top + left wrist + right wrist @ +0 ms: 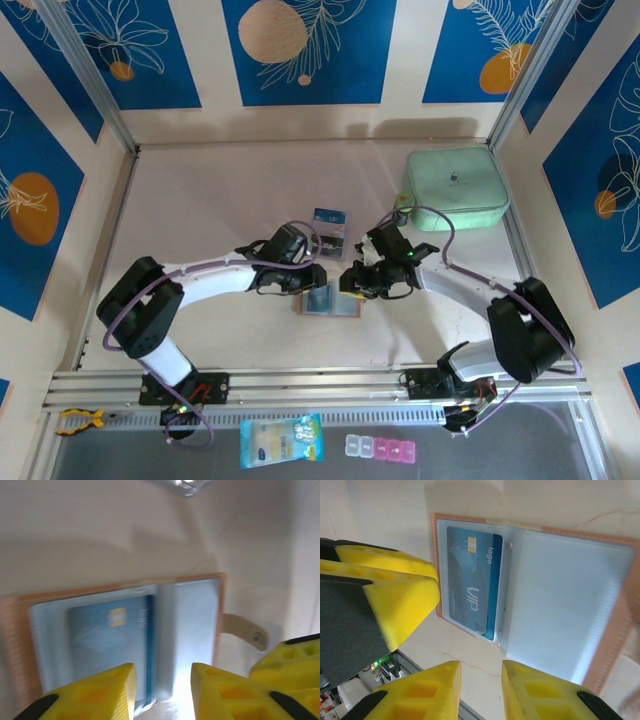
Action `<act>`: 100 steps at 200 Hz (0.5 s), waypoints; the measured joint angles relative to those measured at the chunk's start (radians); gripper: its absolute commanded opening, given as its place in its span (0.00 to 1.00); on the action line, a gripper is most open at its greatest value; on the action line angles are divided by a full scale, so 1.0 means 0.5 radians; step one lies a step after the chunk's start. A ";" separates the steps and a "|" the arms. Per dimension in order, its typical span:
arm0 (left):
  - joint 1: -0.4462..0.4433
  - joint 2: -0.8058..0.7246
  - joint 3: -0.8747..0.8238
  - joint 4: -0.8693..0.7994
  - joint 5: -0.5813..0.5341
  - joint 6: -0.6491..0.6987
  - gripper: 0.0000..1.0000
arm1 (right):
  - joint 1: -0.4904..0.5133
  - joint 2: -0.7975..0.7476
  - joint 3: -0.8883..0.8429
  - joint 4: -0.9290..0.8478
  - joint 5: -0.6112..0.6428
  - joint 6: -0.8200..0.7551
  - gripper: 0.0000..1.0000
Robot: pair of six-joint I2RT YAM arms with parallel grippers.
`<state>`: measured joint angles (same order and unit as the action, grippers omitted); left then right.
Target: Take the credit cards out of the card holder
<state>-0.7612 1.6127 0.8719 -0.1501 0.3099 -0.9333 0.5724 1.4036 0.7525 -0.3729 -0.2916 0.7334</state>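
Tan-pink leather-look card holder (560,595) lies open and flat on the pale bench (200,200), just below the middle of the overhead view. Its snap tab (244,630) sticks out from one edge. We see one blue card (472,580) tucked in a clear pocket on one half; the pocket on the other half looks empty. Another dark card (330,224) lies loose on the bench at the holder's twelve o'clock, near it but apart. A mint-green case (455,188) sits well away at two o'clock.

The left tool (163,692) hangs over the holder's ten o'clock side, its yellow fingers apart with nothing between them. The right tool (481,692) hangs over the two o'clock side, fingers also apart and empty, though the gap is narrow. The two tools are very close to each other.

We judge that one card is left to pull. It is thin and sits snug under slick film, so fingers may slip off it or pinch the film along with it. The light holder, if nothing pins it, may drag or fold shut. The crowded tools may also knock together.
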 measured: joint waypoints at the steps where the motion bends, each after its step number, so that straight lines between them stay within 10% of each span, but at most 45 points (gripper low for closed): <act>1: 0.002 -0.001 -0.004 0.000 0.000 0.002 0.31 | 0.002 0.009 0.002 0.005 0.000 0.000 0.27; 100: 0.101 -0.137 -0.237 -0.014 -0.002 0.031 0.28 | 0.030 0.452 0.021 0.156 -0.007 -0.057 0.15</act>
<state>-0.7105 1.5440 0.7532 -0.1574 0.3092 -0.9180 0.5873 1.6295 0.7631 -0.2947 -0.2951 0.7048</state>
